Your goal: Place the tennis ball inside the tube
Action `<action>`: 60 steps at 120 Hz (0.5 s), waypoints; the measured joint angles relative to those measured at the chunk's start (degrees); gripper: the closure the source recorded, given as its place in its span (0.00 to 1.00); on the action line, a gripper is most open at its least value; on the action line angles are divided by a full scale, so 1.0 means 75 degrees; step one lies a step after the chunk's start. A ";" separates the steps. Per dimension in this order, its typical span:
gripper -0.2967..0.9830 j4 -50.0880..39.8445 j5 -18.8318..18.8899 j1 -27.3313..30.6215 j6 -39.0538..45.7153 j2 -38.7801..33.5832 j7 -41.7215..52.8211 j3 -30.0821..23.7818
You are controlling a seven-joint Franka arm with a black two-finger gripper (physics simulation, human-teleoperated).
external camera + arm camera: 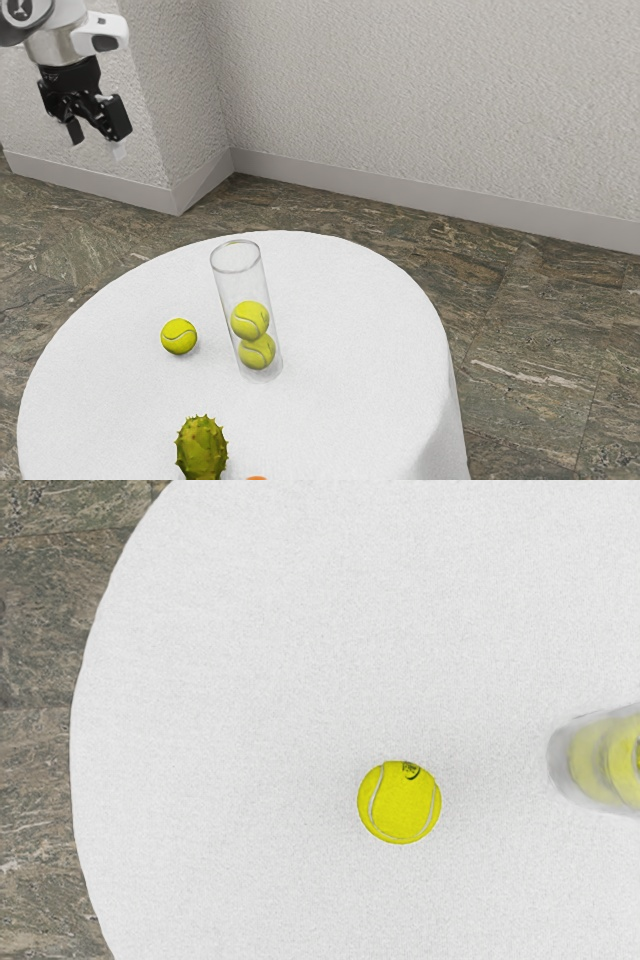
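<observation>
My gripper (pixel 96 146) is high up at the exterior view's upper left, well above the table, with its two fingers apart and nothing between them. A loose yellow tennis ball (pixel 179 337) lies on the white cloth; the wrist view has the same ball (pixel 399 802) on the cloth below my hand. Beside it, on the exterior view's right, a clear tube (pixel 237 280) stands upright with its top rim uncovered. Two tennis balls (pixel 250 320) are stacked in its lower part. In the wrist view the tube (pixel 562 765) is cut by the picture's edge.
The round table (pixel 340 300) wears a white cloth. A spiky green fruit (pixel 202 448) sits nearer the exterior camera than the ball and tube, with a bit of an orange thing (pixel 257 478) beside it. A textured wall (pixel 420 100) rises behind.
</observation>
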 joint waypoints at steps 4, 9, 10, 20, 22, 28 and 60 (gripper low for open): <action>0.23 -0.0006 -0.0001 0.0002 0.0015 -0.0004 -0.0004 0.0000; 0.23 -0.0033 -0.0006 0.0005 0.0036 -0.0017 -0.0009 -0.0007; 0.23 -0.0040 -0.0007 0.0004 0.0040 -0.0019 -0.0010 -0.0007; 0.23 -0.0401 -0.0014 0.0000 0.0077 -0.0207 -0.0018 0.0006; 0.23 -0.0573 -0.0017 0.0007 0.0122 -0.0205 -0.0020 0.0016; 0.23 -0.1235 -0.0018 0.0030 0.0431 -0.0118 -0.0028 0.0100; 0.23 -0.2994 -0.0244 0.0076 0.2327 0.1004 -0.0284 0.0251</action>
